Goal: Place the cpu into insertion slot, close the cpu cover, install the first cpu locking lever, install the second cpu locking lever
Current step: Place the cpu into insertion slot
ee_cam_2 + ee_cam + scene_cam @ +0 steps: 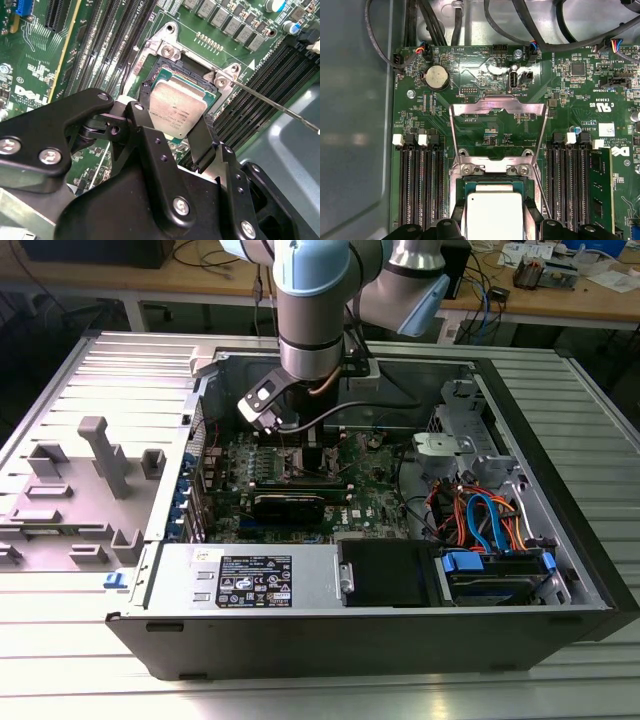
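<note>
The gripper [172,122] was down inside the open computer case [330,640]. Its two black fingers [150,150] pressed against opposite sides of the chip [177,102], clamped on it. The chip faced silver top up, directly over the square opening of the socket [175,67] and within the socket's black rim. Whether it was fully seated there could not be told.

In the first wrist view the cover plate [495,105] stood open, hinged at the edge of the socket farthest from the gripper. The green board [580,100] showed through its large window. A thin metal lever [272,104] ran out from one corner of the socket, angled away from it. Long black memory slots [417,185] lay on two opposite sides of the socket, parallel to it. A round coin battery [436,76] sat on the board beyond the cover plate, well apart from the socket.

In the exterior view the arm [315,310] reached down from above the case, over the part of the board that carried the socket.
</note>
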Controlling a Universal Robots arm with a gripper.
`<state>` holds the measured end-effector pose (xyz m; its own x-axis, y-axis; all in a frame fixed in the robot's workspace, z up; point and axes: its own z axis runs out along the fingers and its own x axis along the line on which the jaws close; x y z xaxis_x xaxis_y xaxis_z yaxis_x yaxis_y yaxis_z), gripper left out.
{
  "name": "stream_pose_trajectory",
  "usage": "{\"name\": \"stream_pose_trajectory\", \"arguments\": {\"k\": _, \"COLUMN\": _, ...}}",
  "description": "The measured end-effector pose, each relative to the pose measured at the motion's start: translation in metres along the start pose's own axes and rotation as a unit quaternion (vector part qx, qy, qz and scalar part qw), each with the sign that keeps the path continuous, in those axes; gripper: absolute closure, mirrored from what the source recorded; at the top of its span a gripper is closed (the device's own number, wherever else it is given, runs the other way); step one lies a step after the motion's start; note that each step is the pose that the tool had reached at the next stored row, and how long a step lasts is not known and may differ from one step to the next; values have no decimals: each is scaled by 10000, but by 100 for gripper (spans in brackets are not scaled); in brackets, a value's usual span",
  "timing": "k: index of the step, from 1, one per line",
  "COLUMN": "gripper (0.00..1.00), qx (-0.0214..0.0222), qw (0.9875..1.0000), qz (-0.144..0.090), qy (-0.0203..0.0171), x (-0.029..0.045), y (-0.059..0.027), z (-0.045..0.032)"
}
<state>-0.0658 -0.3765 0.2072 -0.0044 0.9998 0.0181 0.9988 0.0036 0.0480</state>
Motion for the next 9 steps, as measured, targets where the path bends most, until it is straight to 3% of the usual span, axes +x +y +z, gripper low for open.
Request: {"name": "stream_pose_trajectory", "arguments": {"k": 9, "gripper": 46, "qx": -1, "qw": 10000, "qz": 0, "qy": 1, "x": -1, "y": 0, "z": 10}}
